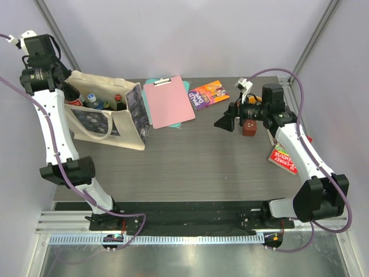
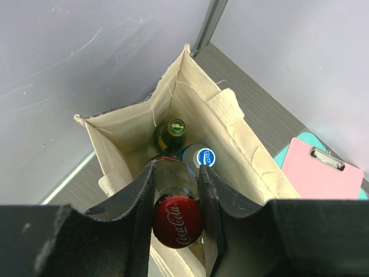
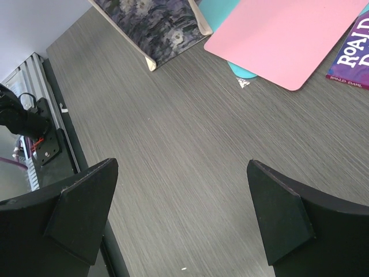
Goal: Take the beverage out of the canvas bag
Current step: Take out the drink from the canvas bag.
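The canvas bag (image 2: pixel 242 144) stands open at the table's (image 3: pixel 173 144) far left corner with several bottles upright inside. The left gripper (image 2: pixel 177 173) is above its rim, its fingers pressed against both sides of the red-capped Coca-Cola bottle's (image 2: pixel 177 219) neck. Beyond are a blue-capped bottle (image 2: pixel 204 157) and a green-capped bottle (image 2: pixel 176 127). The right gripper (image 3: pixel 184 213) hovers over bare table, jaws wide apart.

Cream canvas bag (image 1: pixel 128 128) stands open, red-capped cola bottle (image 2: pixel 177 221) upright inside.
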Available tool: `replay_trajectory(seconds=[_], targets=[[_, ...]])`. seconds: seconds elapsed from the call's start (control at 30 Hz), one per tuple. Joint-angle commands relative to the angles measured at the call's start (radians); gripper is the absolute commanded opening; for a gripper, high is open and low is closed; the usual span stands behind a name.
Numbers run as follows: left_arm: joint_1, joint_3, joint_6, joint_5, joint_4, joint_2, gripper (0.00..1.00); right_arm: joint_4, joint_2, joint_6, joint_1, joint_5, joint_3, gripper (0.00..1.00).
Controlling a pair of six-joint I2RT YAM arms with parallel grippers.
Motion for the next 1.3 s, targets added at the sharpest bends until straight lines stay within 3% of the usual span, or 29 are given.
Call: replay_trajectory(seconds=[0.0,0.47,1.27], targets=[[-0.024,0.092,-0.067,0.067,0.208,-0.117,0.00,0.026,0.007,-0.018,0.023,-0.022,0.062,1.00],[-0.048,0.095,-0.078,0.096,0.228,-0.114,0.00,0.025,0.032,-0.020,0.058,-0.021,0.091,1.00],[-0.048,0.087,-0.041,0.016,0.230,-0.180,0.00,0.026,0.058,-0.023,0.095,-0.019,0.119,1.00]])
